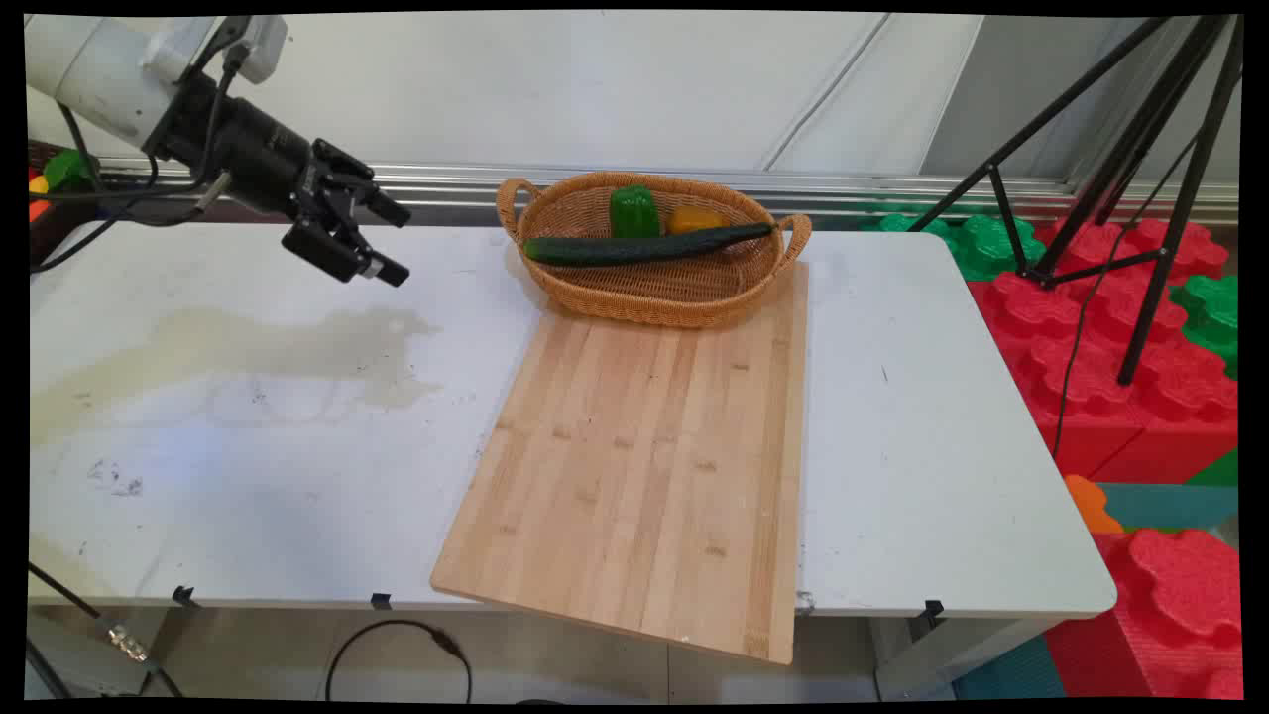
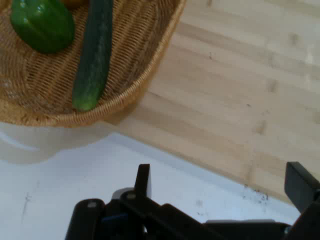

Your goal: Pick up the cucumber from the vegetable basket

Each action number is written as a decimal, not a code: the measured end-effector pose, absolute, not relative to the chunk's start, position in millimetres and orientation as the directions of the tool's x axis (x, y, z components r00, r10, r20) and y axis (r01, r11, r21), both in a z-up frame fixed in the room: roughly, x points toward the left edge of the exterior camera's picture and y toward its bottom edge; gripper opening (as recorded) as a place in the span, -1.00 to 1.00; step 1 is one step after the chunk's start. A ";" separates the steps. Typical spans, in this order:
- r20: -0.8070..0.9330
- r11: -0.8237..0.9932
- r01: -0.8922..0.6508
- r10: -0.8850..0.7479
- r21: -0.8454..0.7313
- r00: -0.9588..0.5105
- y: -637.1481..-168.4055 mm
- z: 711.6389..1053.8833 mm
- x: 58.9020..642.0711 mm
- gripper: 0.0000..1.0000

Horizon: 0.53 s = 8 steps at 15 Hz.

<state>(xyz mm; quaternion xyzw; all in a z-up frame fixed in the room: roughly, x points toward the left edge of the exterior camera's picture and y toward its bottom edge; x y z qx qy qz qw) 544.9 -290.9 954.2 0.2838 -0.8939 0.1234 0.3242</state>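
My gripper [image 1: 395, 241] hangs open above the table's back left, holding nothing, its fingers pointing right toward a wicker basket [image 1: 654, 293]. In the basket lie a long dark cucumber [image 1: 644, 246], a green bell pepper [image 1: 634, 211] and an orange pepper [image 1: 694, 219]. The hand view shows the gripper [image 2: 220, 182] with its fingers wide apart over white table, with the basket [image 2: 145, 65], the cucumber [image 2: 93, 55] and the green pepper [image 2: 43, 25] ahead at upper left. The basket sits on the far end of a wooden cutting board [image 1: 644, 466].
The cutting board [image 2: 240, 100] overhangs the table's near edge. My arm's yellowish shadow falls on the table's left half. A black tripod [image 1: 1130, 198] and red and green foam blocks [image 1: 1110, 347] stand off the table's right side. Black cables hang at the left.
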 end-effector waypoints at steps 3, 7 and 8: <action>0.662 0.802 -0.597 -0.427 -0.039 -0.616 -296.4 958.0 543.6 1.00; 0.687 0.789 -0.612 -0.415 -0.056 -0.597 -315.1 963.1 538.4 1.00; 0.693 0.788 -0.612 -0.407 -0.063 -0.595 -321.8 963.8 535.7 1.00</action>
